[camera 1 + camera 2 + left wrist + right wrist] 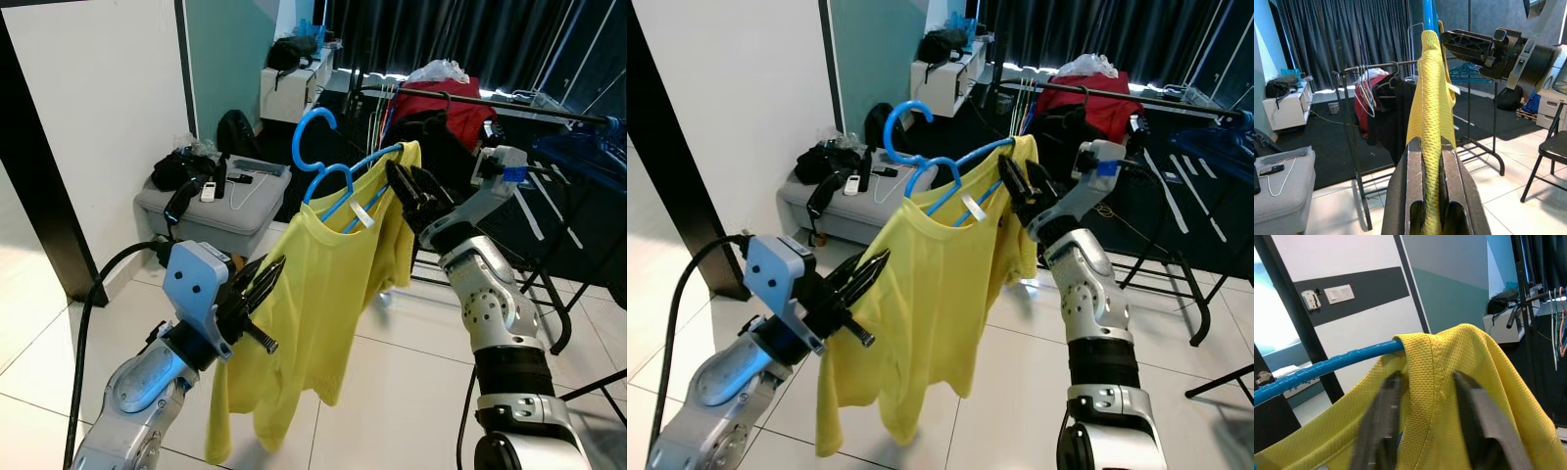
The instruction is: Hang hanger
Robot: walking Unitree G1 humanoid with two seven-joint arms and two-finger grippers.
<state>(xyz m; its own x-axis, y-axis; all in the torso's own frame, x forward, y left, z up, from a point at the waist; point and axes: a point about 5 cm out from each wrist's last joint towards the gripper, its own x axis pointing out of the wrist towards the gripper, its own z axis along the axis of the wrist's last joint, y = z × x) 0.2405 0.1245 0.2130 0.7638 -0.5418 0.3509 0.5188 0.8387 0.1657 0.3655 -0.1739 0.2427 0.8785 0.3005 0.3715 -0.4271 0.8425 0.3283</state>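
Tiled floor (392, 362), left hand pinching yellow shirt (323, 294) on blue hanger (318, 147)

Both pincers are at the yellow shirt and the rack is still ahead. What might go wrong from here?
1. The left pincer clamps only a fold of the yellow shirt; pulling may drag it off the blue hanger.
2. The right pincer is open around the shirt-covered hanger end, so cloth may slip.
3. The rack rail already carries clothes; the hook could snag them.

left pincer (263, 286) clamped, forearm raised, right pincer (409, 196) open, arm outstretched
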